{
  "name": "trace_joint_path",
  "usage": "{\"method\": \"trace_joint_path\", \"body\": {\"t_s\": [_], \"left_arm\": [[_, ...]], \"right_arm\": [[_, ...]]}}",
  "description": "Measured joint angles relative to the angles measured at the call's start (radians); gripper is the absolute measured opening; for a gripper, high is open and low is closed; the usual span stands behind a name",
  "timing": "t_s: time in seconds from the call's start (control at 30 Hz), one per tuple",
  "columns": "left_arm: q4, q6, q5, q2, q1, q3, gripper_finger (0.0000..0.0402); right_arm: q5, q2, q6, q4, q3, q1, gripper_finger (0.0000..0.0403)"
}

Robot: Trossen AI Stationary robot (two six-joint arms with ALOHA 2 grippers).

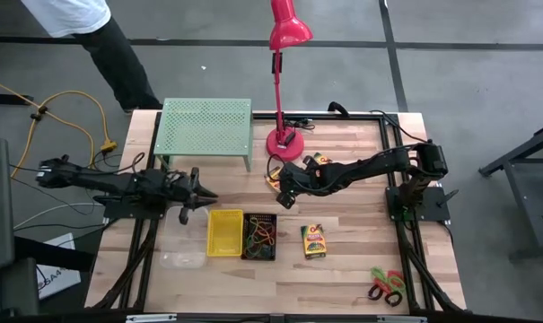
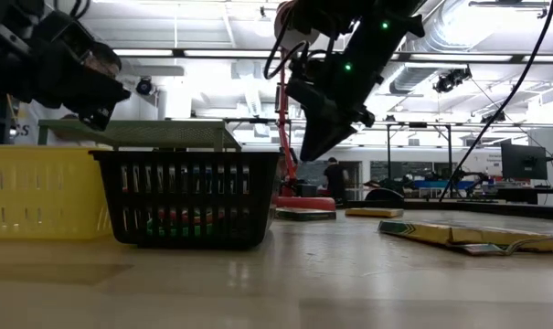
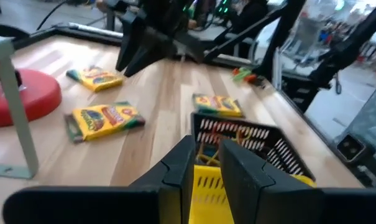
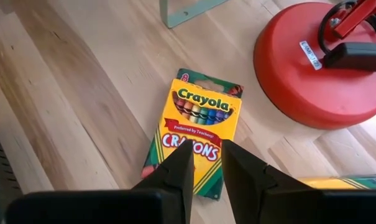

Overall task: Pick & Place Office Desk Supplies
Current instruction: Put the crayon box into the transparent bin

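Three yellow crayon boxes lie flat on the table: one (image 1: pixel 314 240) right of the bins, one (image 1: pixel 318 161) near the lamp base, and one (image 4: pixel 197 134) below my right gripper. My right gripper (image 1: pixel 284 196) hovers part open above that box, well off the table in the low view (image 2: pixel 314 146). My left gripper (image 1: pixel 199 193) moves part open above the table, just beyond the yellow bin (image 1: pixel 224 231). The black mesh bin (image 1: pixel 259 236) holds coloured loops (image 1: pixel 260 235). A clear bin (image 1: pixel 183 251) sits left of the yellow one. Scissors (image 1: pixel 388 285) lie by the near right corner.
The red lamp's base (image 1: pixel 283 141) stands just beyond the right gripper, with the green perforated rack (image 1: pixel 205 128) at the far left. A person (image 1: pixel 91 27) stands beyond the table's far left corner. Bare wood (image 1: pixel 352 224) lies between the crayon boxes and the right edge.
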Motion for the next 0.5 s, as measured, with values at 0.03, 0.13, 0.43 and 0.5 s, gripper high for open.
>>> {"method": "trace_joint_path", "body": {"t_s": [0.03,0.13,0.43,0.5], "left_arm": [[0.003,0.01,0.0,0.021,0.006,0.017,0.0071],[0.013,0.035,-0.012,0.101,0.022,0.069,0.0071],[0.026,0.088,-0.014,0.408,0.029,0.283,0.0071],[0.023,0.105,-0.014,0.471,0.02,0.335,0.0071]], "right_arm": [[0.0,0.0,0.0,-0.003,0.0,0.0,0.007],[0.0,0.0,0.003,-0.016,0.0,0.0,0.007],[0.0,0.0,0.002,-0.029,0.0,0.0,0.007],[0.0,0.0,0.002,-0.045,0.0,0.0,0.007]]}}
